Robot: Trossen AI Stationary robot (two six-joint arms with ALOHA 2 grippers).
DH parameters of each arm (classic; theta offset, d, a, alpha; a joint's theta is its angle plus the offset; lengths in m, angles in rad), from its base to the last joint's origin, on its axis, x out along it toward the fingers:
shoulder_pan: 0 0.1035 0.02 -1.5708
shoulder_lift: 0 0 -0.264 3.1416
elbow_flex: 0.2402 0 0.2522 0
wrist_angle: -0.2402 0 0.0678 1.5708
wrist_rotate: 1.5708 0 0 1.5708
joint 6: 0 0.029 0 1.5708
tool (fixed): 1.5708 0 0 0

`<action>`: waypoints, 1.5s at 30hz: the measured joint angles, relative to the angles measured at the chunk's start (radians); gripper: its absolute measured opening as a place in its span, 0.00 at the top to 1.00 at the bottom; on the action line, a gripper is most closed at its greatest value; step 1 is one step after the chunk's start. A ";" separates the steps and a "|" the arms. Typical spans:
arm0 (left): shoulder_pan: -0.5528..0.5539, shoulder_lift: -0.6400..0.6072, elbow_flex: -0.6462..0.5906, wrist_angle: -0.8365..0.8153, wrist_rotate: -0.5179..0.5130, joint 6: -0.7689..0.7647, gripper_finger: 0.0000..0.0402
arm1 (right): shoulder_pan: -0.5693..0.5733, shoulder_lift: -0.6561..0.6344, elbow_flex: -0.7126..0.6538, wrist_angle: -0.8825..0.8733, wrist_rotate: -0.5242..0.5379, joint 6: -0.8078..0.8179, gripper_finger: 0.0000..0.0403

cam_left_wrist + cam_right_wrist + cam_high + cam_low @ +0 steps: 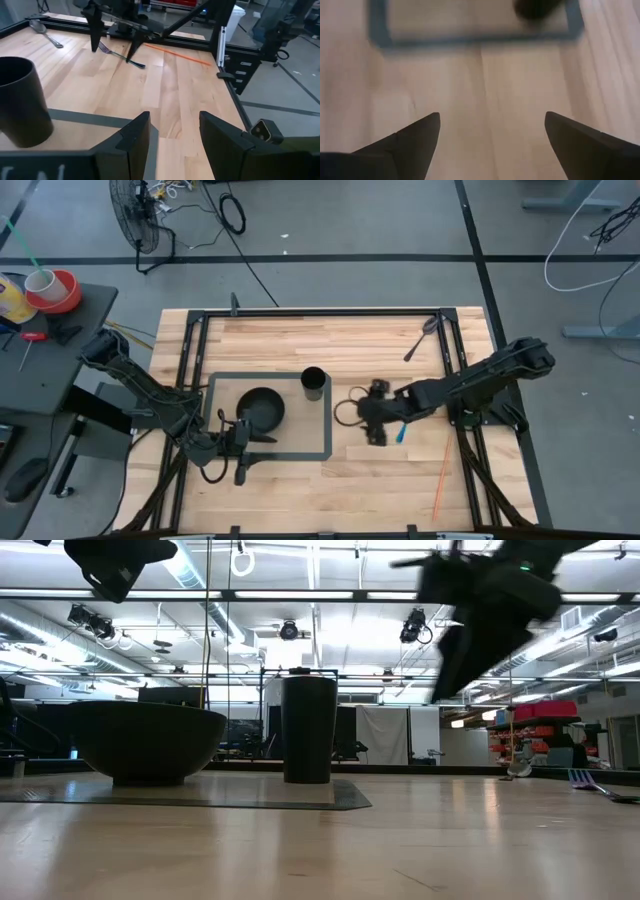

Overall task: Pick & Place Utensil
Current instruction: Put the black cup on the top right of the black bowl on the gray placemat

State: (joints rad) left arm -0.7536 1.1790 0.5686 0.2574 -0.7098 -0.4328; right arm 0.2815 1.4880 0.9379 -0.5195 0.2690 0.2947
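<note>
Pale wooden table (300,340), grey-taped rectangle (325,420), concrete floor (350,220) around.

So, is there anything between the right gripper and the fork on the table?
Nothing visible. The right gripper is open above the bare wood, and the fork lies on the table right beside it with no other object between them. The cup and bowl stand apart, on the mat side.

I see a fork (120,53) with a blue handle lying flat on the surface at 3 o'clock from the cup (313,383).
</note>
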 joint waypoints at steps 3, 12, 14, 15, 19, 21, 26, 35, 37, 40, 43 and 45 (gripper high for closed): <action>0.000 0.000 0.000 0.000 -0.001 -0.001 0.56 | -0.007 0.053 0.000 0.192 -0.016 -0.106 0.10; 0.000 0.000 0.000 0.013 -0.001 -0.002 0.56 | -0.083 0.297 0.000 0.514 -0.027 -0.205 0.10; 0.000 0.000 0.000 0.013 -0.001 -0.002 0.56 | -0.108 0.332 0.000 0.534 -0.026 -0.205 0.10; 0.000 0.000 0.000 0.013 -0.001 -0.002 0.56 | -0.119 0.345 0.000 0.547 -0.017 -0.205 0.10; 0.000 0.000 0.000 0.014 -0.001 -0.002 0.56 | -0.155 0.384 0.000 0.632 -0.027 -0.203 0.10; 0.000 0.000 0.000 0.014 -0.001 -0.002 0.56 | -0.168 0.395 0.000 0.675 -0.028 -0.207 0.10; 0.000 0.000 0.000 0.014 -0.001 -0.002 0.56 | -0.192 0.404 0.000 0.727 -0.045 -0.209 0.10; 0.000 0.000 0.000 0.014 -0.001 -0.002 0.56 | -0.206 0.404 0.000 0.732 -0.070 -0.207 0.10; 0.000 0.000 0.000 0.014 -0.001 -0.002 0.56 | -0.206 0.404 0.000 0.730 -0.088 -0.207 0.10; 0.000 0.000 0.000 0.014 -0.001 -0.002 0.56 | -0.207 0.423 0.001 0.746 -0.104 -0.206 0.10; 0.000 0.000 0.000 0.014 -0.001 -0.002 0.56 | -0.208 0.457 0.001 0.780 -0.104 -0.201 0.10; 0.000 0.000 0.000 0.015 -0.001 -0.002 0.56 | -0.208 0.476 0.001 0.791 -0.093 -0.202 0.10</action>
State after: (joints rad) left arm -0.7540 1.1790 0.5686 0.2719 -0.7105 -0.4351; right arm 0.0731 1.9636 0.9390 0.2711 0.1764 0.0925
